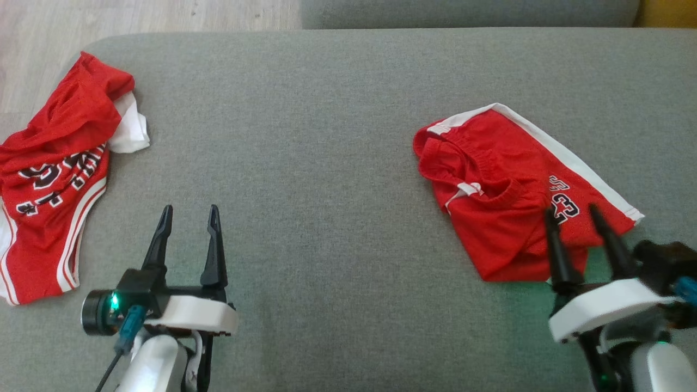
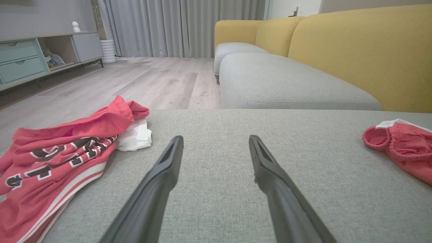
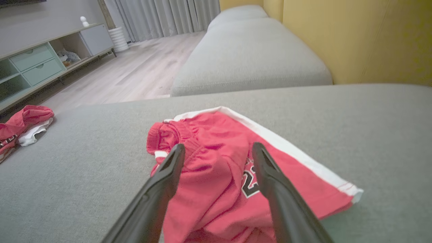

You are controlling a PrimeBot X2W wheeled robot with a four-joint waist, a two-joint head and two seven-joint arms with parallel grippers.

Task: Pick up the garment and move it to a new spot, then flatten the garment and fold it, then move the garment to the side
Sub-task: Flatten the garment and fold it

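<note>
Where the scene is taken from its largest part down, a broad grey seat cushion is seen first, covered in coarse woven fabric and rounded at its corners. A yellow backrest of smoother upholstery is set behind it, and a pale plank floor with printed wood grain is laid beside it.

A red jersey of thin mesh-like cloth is heaped at the cushion's left edge, edged with white stripes and with a white layer bunched under its upper fold. Its black, white-outlined lettering is creased and cannot be read, and its lower part is cut off by the head view's left border.

The red shorts are found on the right half of the cushion, well apart from the jersey, lying crumpled with a gathered elastic waistband and a white side band. The number "23" is printed on them in black. The smaller letters above it are partly folded under and cannot be made out.

The left gripper is spread wide over bare cushion, empty, its two dark tapered fingers matte and plastic-looking. The right gripper is likewise spread wide, with nothing clamped, over the near part of the shorts beside the number. Whether its tips touch the cloth cannot be told
</note>
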